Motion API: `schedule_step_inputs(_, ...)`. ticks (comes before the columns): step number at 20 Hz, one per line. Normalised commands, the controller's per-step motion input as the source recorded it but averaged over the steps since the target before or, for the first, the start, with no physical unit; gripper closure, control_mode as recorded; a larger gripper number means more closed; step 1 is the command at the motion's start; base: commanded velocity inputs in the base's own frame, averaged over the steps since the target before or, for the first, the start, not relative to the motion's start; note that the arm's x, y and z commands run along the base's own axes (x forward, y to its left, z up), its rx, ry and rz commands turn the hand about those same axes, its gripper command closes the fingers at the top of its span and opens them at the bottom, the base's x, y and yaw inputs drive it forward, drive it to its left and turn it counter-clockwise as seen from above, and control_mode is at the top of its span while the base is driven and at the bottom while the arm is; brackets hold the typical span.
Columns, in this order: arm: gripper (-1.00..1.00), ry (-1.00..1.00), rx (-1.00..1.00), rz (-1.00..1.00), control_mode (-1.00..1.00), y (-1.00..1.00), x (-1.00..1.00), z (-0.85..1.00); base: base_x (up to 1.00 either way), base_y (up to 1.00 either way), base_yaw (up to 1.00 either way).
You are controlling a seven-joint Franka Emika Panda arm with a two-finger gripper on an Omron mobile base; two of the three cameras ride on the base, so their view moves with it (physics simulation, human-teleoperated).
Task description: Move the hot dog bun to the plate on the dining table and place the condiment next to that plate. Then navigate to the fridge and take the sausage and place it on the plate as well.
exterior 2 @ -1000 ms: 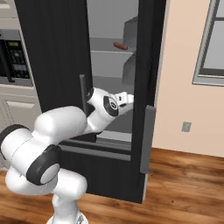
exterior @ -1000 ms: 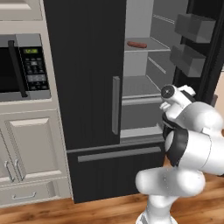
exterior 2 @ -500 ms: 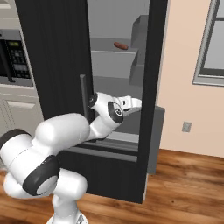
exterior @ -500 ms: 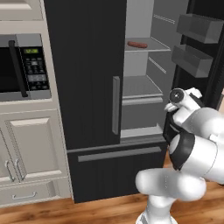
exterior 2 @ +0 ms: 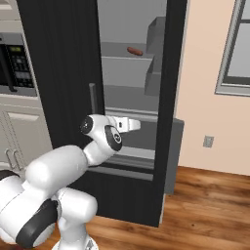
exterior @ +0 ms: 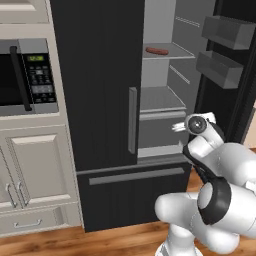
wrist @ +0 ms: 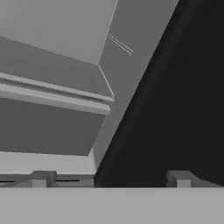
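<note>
Currently the jaws stand spread wide and hold nothing, touching nothing as far as the dim hand view lets me judge; the gripper [wrist: 109, 178] faces a lower grey shelf [wrist: 57, 94] and the dark door edge. Outward, the fridge [exterior: 100, 100] is open, and the sausage [exterior: 157, 51] lies on an upper shelf, toward twelve o'clock from the hand. To do this well, I would raise the hand to that shelf, then approach level with the fingers either side of the sausage.

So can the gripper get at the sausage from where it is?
Probably yes. The fridge door stands open, and the sausage lies alone on an upper shelf. The gripper, jaws open and empty, sits lower and must rise.
</note>
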Motion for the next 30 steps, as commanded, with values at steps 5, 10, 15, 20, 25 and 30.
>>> schedule_step_inputs(5,-1.00,-0.01,0.33,0.17,-1.00,1.00,0.00,0.08,0.00,0.00,0.00)
schedule_step_inputs(10,-1.00,0.00,0.39,0.27,-1.00,0.90,0.00,0.17,0.00,0.00,0.00)
schedule_step_inputs(15,-1.00,0.10,0.29,0.09,-1.00,0.27,0.03,0.78,0.00,0.00,0.00)
schedule_step_inputs(20,-1.00,0.24,0.16,-0.03,-1.00,0.00,-0.07,1.00,0.00,0.00,0.00)
schedule_step_inputs(25,-1.00,0.26,0.09,-0.10,-1.00,0.02,-0.20,0.60,0.00,0.00,0.00)
schedule_step_inputs(30,-1.00,0.18,0.02,-0.01,-1.00,0.29,-0.29,-0.05,0.00,0.00,0.00)
